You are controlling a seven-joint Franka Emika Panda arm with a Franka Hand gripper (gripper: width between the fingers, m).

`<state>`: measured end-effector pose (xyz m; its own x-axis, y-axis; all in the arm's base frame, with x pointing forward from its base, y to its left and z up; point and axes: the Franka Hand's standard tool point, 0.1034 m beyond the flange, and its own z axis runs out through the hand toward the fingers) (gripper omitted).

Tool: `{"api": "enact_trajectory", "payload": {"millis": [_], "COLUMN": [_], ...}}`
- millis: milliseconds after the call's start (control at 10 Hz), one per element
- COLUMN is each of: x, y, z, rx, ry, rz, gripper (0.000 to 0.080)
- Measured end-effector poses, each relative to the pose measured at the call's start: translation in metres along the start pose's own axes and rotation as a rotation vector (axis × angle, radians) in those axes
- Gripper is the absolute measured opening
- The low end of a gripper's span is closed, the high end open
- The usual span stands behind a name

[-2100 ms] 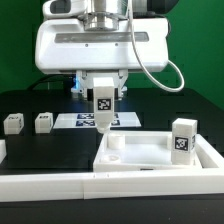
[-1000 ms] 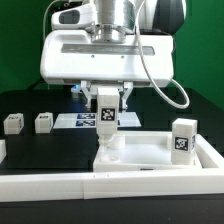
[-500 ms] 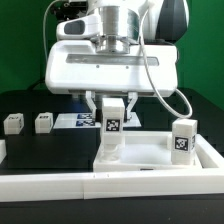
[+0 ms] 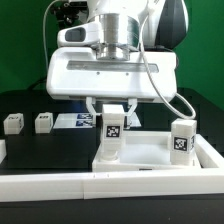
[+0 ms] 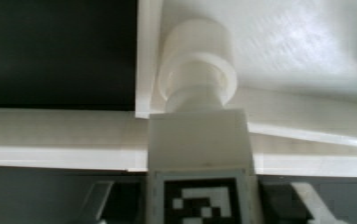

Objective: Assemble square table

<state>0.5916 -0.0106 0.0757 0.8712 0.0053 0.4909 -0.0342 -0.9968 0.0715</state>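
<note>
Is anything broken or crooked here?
Nothing stands out. The gripper holds one table leg upright at a corner of the square tabletop, a second leg stands straight on it, and two spare legs sit neatly on the black table.

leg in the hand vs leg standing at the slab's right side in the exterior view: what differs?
Grip: the held leg is clamped in the hand; the free leg stands untouched.
Place: the held leg is at the corner of the slab on the exterior view's left; the free leg is by the slab's right edge.
Shared: both are white, blocky and upright, each with a tag facing the exterior camera.
</note>
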Motion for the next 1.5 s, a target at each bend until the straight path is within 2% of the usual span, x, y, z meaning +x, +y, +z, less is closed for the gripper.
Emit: {"api": "enact_trajectory", "payload": {"millis": [500, 900, 1000, 1100, 1200, 1300, 1500], "x": [-0.0056, -0.0054, -0.0070, -0.0071, -0.0072, -0.0073, -0.0073], "y": [0.0020, 0.0020, 0.0017, 0.0017, 0.0017, 0.0017, 0.0017], "z": [0.0088, 0.0097, 0.0105, 0.0105, 0.0106, 0.0107, 0.0107], "rx": [-0.019, -0.018, -0.016, -0.016, -0.016, -0.016, -0.016], "ry": [0.041, 0.037, 0.029, 0.029, 0.029, 0.028, 0.028], "rz": [-0.009, -0.007, -0.007, -0.007, -0.007, -0.007, -0.007], "gripper": [0.0288, 0.0288, 0.0356, 0.0527, 0.0527, 0.0629, 0.0648]}}
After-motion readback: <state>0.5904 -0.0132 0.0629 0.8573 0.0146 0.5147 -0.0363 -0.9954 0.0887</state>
